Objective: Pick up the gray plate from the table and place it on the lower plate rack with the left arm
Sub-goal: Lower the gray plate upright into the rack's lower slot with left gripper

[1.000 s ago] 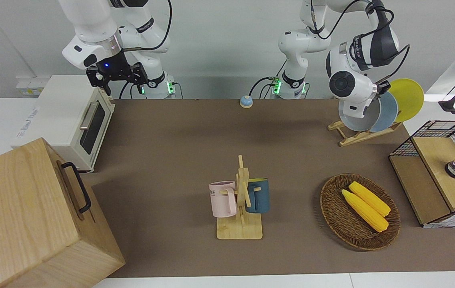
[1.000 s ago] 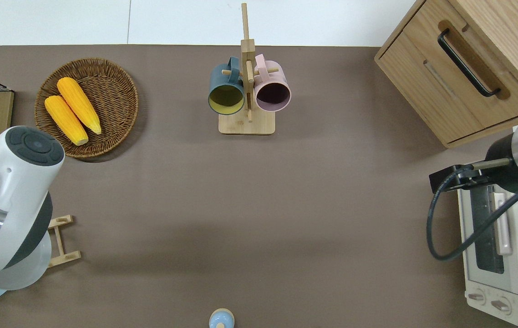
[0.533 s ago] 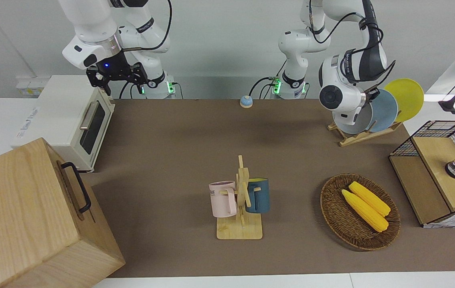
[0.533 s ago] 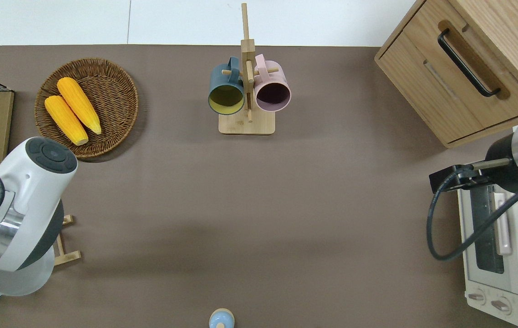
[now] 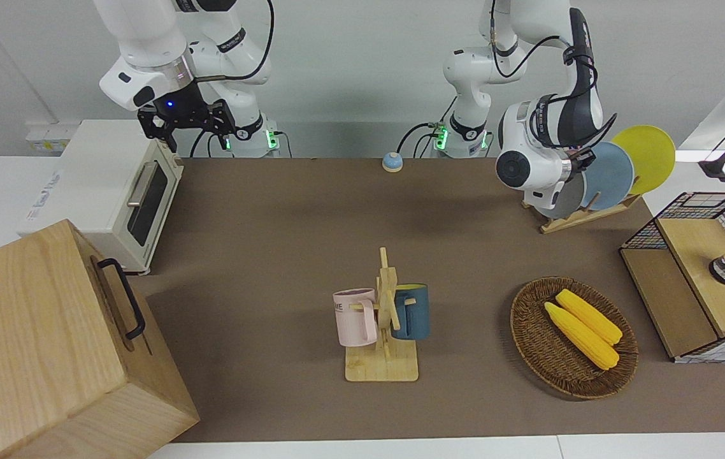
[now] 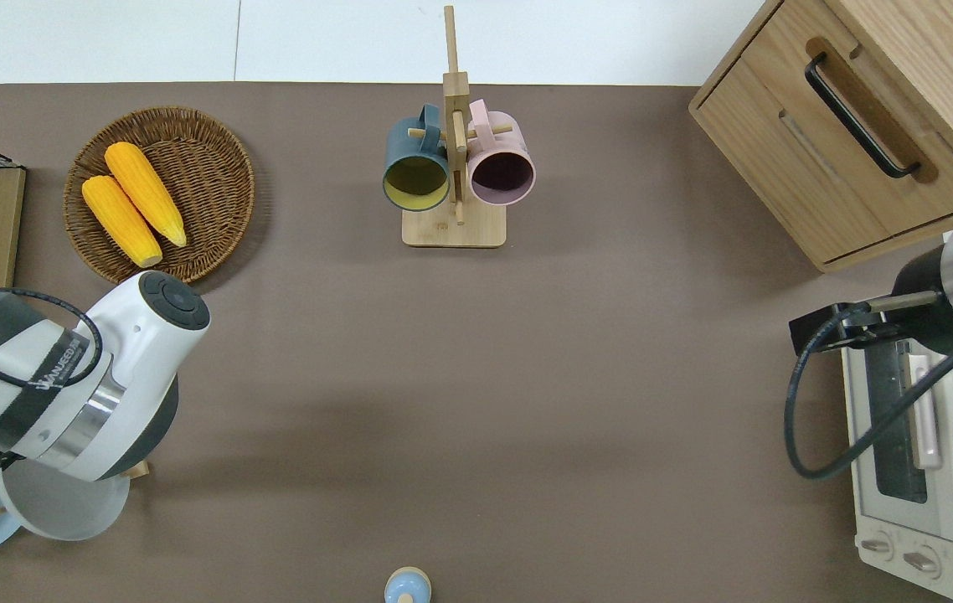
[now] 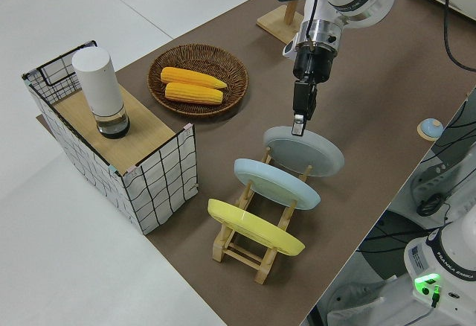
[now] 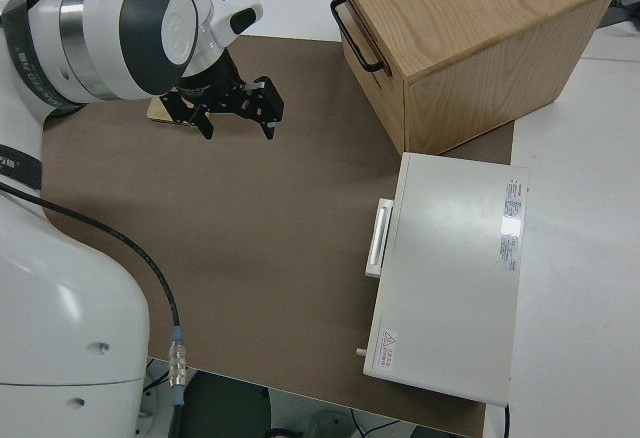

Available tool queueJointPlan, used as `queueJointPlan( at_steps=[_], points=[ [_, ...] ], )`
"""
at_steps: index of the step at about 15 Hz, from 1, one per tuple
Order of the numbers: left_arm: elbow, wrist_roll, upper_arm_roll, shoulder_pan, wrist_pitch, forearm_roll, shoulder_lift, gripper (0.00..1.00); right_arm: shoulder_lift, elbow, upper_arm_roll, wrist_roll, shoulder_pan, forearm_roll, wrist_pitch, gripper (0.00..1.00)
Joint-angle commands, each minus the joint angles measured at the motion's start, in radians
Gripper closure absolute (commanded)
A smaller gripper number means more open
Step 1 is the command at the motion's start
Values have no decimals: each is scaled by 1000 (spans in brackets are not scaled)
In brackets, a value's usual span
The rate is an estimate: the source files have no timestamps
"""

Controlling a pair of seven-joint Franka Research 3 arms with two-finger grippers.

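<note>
Corn basket (image 7: 198,80) on table (image 7: 387,80), well clear of work. Left pincer (image 7: 299,124) pinches rim of gray plate (image 7: 303,151), fingers steeply tilted. Plate sits tilted in lower plate rack (image 7: 256,248), in slot toward middle of table, beside light blue plate (image 7: 277,183); yellow plate (image 7: 254,228) in end slot. Judgement: placement nearly complete. Confirm plate rests against pegs before release; part fingers gently, withdraw straight up, avoid nudging blue plate. Right arm parked, right pincer (image 8: 234,108) spread.
</note>
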Motion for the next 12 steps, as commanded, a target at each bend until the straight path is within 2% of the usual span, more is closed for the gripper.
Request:
queueJointPlan(
  at_steps=[1, 3, 4, 5, 10, 12],
  points=[
    [-7, -4, 3, 2, 33, -14, 15, 338, -2, 7, 21, 12, -23, -6, -11, 17],
    [-4, -1, 3, 2, 31, -14, 13, 262, -2, 7, 20, 12, -23, -6, -12, 17],
    [-4, 0, 3, 2, 31, -14, 12, 113, -2, 6, 21, 12, -23, -5, -11, 17],
    [-3, 3, 3, 2, 31, -14, 10, 68, -2, 7, 20, 12, -23, -6, -11, 17],
    [16, 55, 13, 5, 26, -19, -4, 28, -2, 7, 21, 12, -23, -5, -13, 17],
    [55, 116, 19, 7, 28, -77, -14, 21, -2, 7, 21, 12, -23, -6, -11, 17]
  ],
)
